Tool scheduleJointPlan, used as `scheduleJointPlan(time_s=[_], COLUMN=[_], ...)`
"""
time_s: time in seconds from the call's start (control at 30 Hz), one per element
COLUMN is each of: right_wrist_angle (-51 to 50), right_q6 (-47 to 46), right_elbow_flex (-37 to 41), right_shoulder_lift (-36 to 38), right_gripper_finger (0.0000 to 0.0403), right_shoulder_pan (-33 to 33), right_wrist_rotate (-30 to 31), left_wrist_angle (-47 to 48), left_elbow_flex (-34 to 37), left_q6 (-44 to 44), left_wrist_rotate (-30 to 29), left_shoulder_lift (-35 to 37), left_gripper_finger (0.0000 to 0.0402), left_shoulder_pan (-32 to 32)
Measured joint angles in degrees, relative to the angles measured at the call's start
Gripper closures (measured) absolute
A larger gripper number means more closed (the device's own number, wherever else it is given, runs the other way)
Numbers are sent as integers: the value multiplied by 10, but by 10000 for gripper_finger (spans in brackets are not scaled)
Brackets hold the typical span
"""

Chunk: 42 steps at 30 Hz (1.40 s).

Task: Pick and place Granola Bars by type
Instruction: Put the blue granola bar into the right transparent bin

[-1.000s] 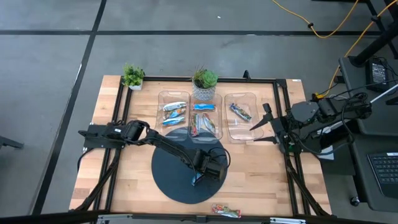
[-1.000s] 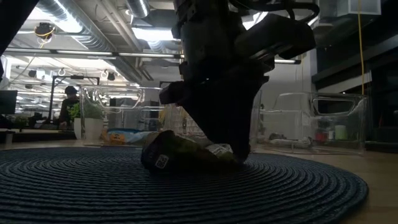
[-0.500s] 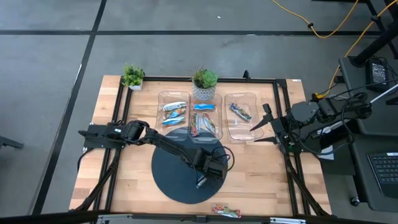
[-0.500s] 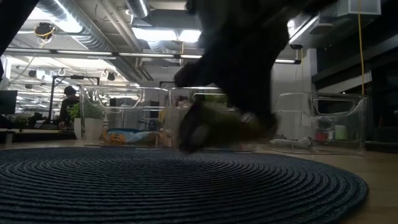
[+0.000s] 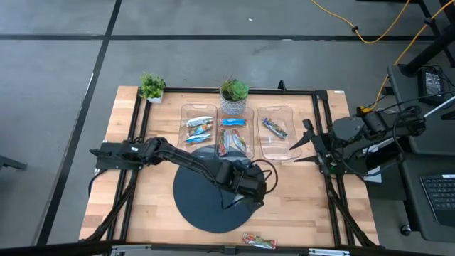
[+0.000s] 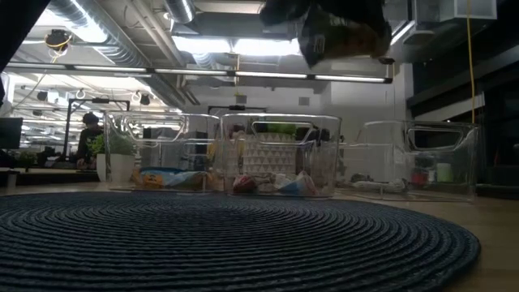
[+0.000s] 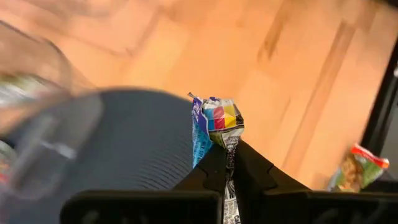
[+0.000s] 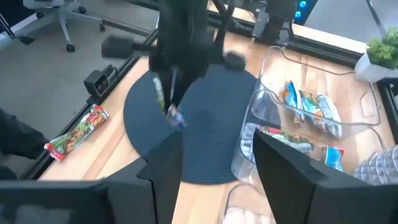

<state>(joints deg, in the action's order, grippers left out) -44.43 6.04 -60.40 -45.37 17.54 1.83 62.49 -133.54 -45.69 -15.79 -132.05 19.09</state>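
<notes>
My left gripper [image 5: 238,199] hangs over the round dark mat [image 5: 199,210], shut on a multicoloured granola bar [image 7: 216,119]. The bar also shows at the top of the low view [image 6: 340,36] and in the right wrist view [image 8: 168,107]. My right gripper [image 5: 300,147] waits open by the table's right edge, beside the right bin [image 5: 276,134]. More bars lie in the left bin [image 5: 199,130] and the middle bin [image 5: 233,140]. A red-green bar [image 5: 257,240] lies flat on the wood at the near edge. My left gripper pinches the bar between its two fingers [image 7: 249,171], which come from above and point down. The wrapper runs along the fingers, and its coloured end [image 7: 221,115] sticks out past the fingertips. The bar hangs below the gripper, lifted clear of the mat.
Three clear bins stand in a row at the far side of the mat. Two potted plants [image 5: 151,87] [image 5: 233,94] stand behind them. A black rail frame [image 5: 323,128] runs around the table. Bare wood lies left and right of the mat.
My left gripper has risen from the mat, shifting slightly toward the table's right edge, with the bar between its fingers. The bar lay on the mat a second ago and now hangs well above it.
</notes>
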Motion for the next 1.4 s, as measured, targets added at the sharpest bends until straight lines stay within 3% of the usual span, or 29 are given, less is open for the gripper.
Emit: scheduleJointPlan(time_s=[0.37, 0.67, 1.07, 1.4], right_wrist_angle=[0, 86, 226, 369], right_q6=[-11, 32, 47, 1], right_elbow_flex=[0, 0, 0, 0], right_shoulder_lift=[32, 22, -43, -105], right_gripper_finger=[207, 207, 200, 89], right_shoulder_pan=[0, 0, -24, -100], right_wrist_rotate=[11, -6, -39, -143], left_wrist_angle=[-3, -100, -203, -228], left_elbow_flex=[-14, -14, -14, -14], left_q6=[35, 157, 317, 367], left_wrist_rotate=[-178, -296, -340, -331], left_shoulder_lift=[88, 164, 197, 197], left_gripper_finger=[398, 398, 398, 398], left_shoulder_pan=[0, 8, 11, 12])
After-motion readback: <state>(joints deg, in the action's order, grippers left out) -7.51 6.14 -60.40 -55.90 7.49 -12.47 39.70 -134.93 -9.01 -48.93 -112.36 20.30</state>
